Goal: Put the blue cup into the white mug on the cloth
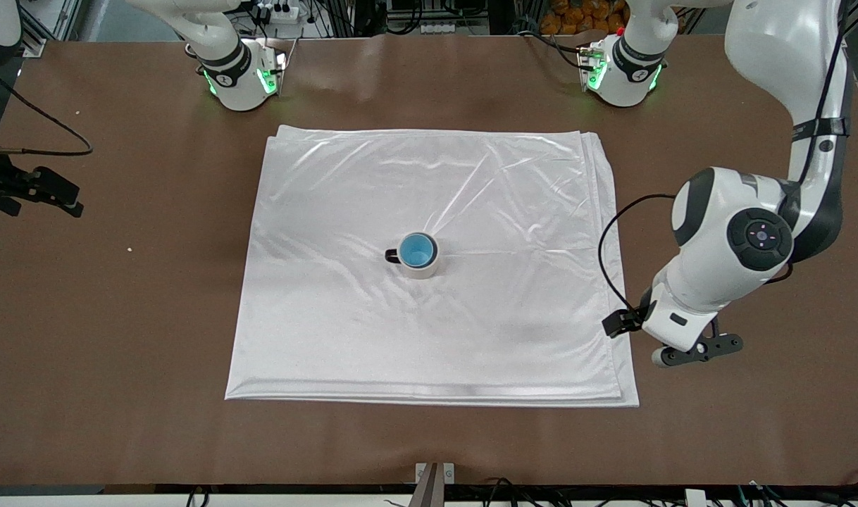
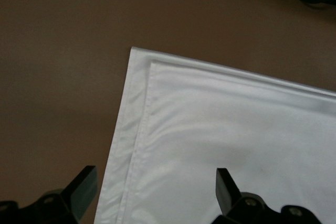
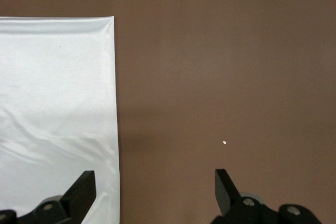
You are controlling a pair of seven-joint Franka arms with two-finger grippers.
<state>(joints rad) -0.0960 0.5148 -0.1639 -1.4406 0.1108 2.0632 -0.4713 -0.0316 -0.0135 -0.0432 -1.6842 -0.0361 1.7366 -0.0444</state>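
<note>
The blue cup [image 1: 416,251] sits upright inside the white mug [image 1: 426,270], whose black handle points toward the right arm's end. The mug stands near the middle of the shiny white cloth [image 1: 471,331]. My left gripper [image 1: 693,350] [image 2: 155,182] hangs open and empty over the cloth's edge [image 2: 137,129], by the corner nearer the front camera at the left arm's end. My right gripper [image 1: 48,189] [image 3: 154,182] is open and empty over bare table at the right arm's end, with the cloth's edge [image 3: 107,103] off to one side. Neither wrist view shows the cups.
The brown table [image 1: 119,352] surrounds the cloth on every side. A small white speck [image 1: 129,248] [image 3: 224,142] lies on it at the right arm's end. Both arm bases [image 1: 242,74] [image 1: 623,70] stand along the table's farther edge.
</note>
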